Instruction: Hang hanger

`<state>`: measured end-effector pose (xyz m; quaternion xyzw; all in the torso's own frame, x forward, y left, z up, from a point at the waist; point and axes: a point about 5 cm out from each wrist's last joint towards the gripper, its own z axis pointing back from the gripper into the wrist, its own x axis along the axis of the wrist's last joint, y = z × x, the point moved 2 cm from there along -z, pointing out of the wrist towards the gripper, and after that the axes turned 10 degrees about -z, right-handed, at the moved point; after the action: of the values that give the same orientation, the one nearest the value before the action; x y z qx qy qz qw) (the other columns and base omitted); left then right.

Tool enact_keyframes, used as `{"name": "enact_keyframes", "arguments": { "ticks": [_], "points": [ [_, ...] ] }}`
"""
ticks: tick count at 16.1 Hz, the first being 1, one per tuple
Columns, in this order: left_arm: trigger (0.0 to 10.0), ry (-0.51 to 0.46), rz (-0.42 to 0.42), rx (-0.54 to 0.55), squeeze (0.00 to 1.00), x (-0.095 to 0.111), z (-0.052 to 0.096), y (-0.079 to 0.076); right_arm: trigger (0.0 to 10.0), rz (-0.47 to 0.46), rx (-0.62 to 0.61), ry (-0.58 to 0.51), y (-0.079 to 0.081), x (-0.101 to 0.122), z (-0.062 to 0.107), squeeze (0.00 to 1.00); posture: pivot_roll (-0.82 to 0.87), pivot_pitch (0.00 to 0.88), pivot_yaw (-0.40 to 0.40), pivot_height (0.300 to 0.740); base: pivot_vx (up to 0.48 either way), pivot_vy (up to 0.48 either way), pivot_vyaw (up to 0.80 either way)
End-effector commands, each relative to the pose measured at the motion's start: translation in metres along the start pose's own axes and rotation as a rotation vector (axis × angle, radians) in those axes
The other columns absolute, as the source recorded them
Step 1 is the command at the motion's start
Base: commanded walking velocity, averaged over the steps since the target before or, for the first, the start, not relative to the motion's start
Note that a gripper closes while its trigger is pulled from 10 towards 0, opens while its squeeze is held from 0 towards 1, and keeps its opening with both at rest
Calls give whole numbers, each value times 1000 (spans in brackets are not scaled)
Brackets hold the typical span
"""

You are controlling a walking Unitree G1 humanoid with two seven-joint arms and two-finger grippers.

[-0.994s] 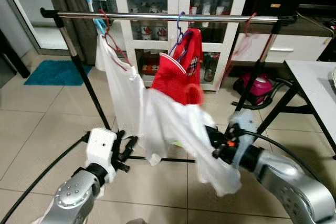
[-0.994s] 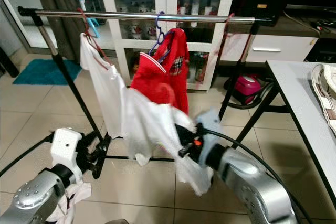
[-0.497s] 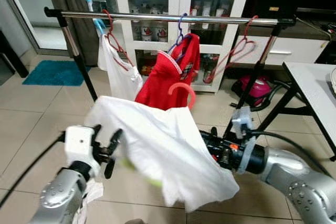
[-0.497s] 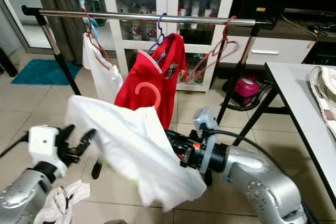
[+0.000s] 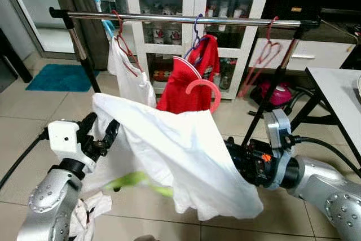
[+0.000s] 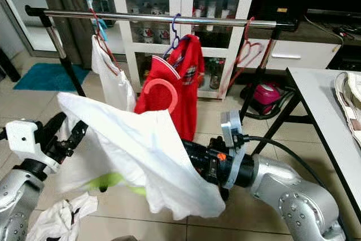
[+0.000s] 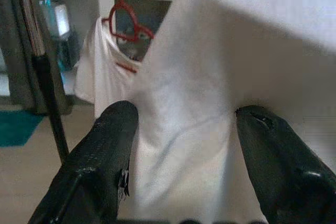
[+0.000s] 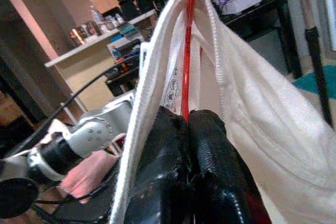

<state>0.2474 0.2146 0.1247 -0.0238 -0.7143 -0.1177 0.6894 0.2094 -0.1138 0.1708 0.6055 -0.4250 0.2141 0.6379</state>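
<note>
The right gripper [image 8: 188, 129] has its fingers pressed together on the thin red hanger [image 8: 188, 51] inside the collar of a white shirt [image 5: 186, 150], whose pink hook [image 5: 204, 90] rises above it, below the clothes rail [image 5: 180, 20] (already carrying a red shirt [image 5: 189, 80]). Opposite, the left gripper [image 7: 184, 150] has its fingers [image 7: 105, 150] spread apart around the shirt's fabric.

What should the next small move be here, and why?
Probably raise the right tool, shut on the red hanger, toward the rail. The hook sits below the rail, in front of the red shirt, with the white shirt draped on it and the left tool open around its cloth.
</note>
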Motion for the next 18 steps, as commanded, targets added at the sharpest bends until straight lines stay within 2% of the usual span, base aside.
{"name": "enact_keyframes", "arguments": {
  "ticks": [1, 3, 4, 7, 10, 11, 12, 18],
  "points": [
    [10000, -19, -29, 3, 0, 4, -1, 7, 10000, 18, 45, -10, 9, 6, 0, 0, -19, 0, 49, 740, 0, 0, 0],
    [10000, -42, -45, -69, 0, 9, -1, 6, 10000, 10, 49, -10, 10, 6, 1, 0, -19, 0, 49, 740, 0, 0, 0],
    [10000, -15, -80, -136, 0, 6, 6, 6, 10000, 10, 32, -12, 8, 5, 3, 0, -26, 0, 58, 740, 0, 0, 0],
    [10000, -10, -106, -80, 0, 7, 7, 24, 10000, 3, 37, -23, 10, 7, 3, 0, -23, 0, 54, 740, 0, 0, 0],
    [10000, 48, -122, -118, 0, -2, -1, 35, 10000, -13, 60, -37, 13, 8, 2, 0, -16, 0, 46, 740, 0, 0, 0],
    [3647, 46, -118, -141, 0, -2, -2, 35, 10000, -12, 58, -36, 13, 8, 2, 0, -21, 0, 50, 740, 0, 0, 0],
    [0, 48, -106, -183, 0, -3, -3, 32, 10000, -10, 56, -36, 13, 8, 2, 0, -23, 0, 51, 740, 0, 0, 0],
    [0, 53, -106, -242, 0, -10, -13, 28, 10000, -5, 52, -43, 16, 10, 4, 0, -41, 0, 59, 740, 0, 0, 0]
  ]
}}
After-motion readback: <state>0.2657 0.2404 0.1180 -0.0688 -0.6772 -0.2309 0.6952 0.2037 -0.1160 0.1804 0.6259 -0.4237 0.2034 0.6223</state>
